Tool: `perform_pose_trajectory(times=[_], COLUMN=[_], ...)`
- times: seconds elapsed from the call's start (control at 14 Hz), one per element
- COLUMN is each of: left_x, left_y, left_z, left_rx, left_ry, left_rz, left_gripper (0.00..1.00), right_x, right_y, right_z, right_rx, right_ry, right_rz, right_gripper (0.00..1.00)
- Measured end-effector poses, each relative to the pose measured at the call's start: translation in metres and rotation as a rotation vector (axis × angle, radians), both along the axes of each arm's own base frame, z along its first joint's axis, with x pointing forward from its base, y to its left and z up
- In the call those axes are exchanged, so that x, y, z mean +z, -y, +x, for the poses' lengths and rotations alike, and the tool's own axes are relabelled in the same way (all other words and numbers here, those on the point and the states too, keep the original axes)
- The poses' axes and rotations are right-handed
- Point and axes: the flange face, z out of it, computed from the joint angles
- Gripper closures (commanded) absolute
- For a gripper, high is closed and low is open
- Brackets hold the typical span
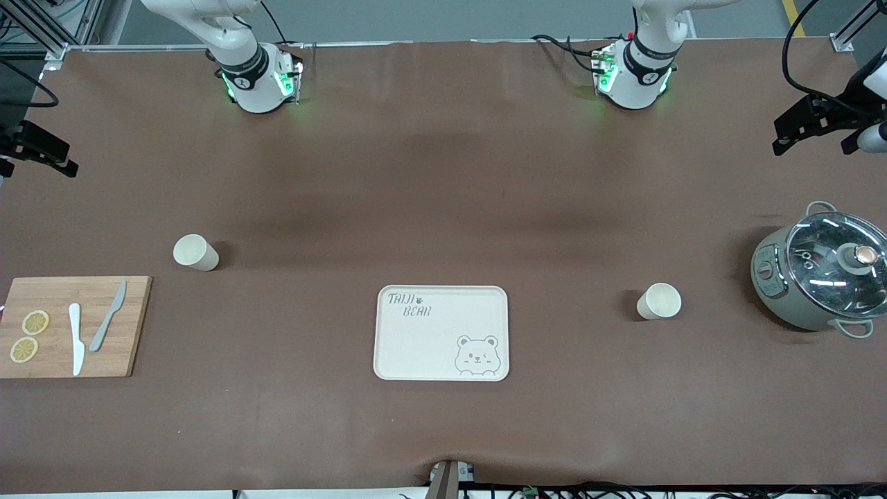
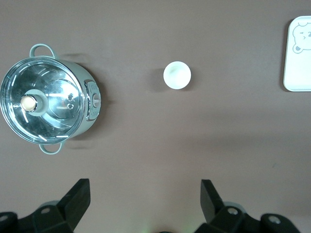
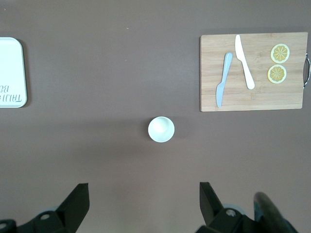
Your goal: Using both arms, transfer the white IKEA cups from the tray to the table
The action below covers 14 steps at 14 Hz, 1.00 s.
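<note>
Both arms wait, raised high above the surface. The left tool [image 2: 143, 204] hangs at the left arm's end of the surface, pointing straight down, its two black fingers [image 2: 210, 196] spread wide and holding nothing. The right tool [image 3: 143, 204] hangs at the right arm's end, also pointing down, its fingers [image 3: 77, 199] wide apart and empty.

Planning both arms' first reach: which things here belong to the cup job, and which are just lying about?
Job:
- cup by the cutting board
- cup by the pot
- bear tray, probably
- left end effector, right end effector, both open

Lying about:
- cutting board, knives, lemon slices
- lidded pot
</note>
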Motion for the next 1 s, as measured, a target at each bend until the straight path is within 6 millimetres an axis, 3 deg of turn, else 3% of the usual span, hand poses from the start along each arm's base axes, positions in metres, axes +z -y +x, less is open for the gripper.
perform_pose_trajectory(times=[1.0], left_x=[-0.0029], left_y=[0.0023], left_z=[0.0035], left_rx=[-0.002], left_ry=[-0.006], left_rz=[-0.019], left_gripper=[0.0], right_x=[-0.0006], right_y=[0.0013], right_z=[0.0004], right_rx=[-0.002], right_ry=[-0.001], right_rz=[0.0], right_gripper=[0.0])
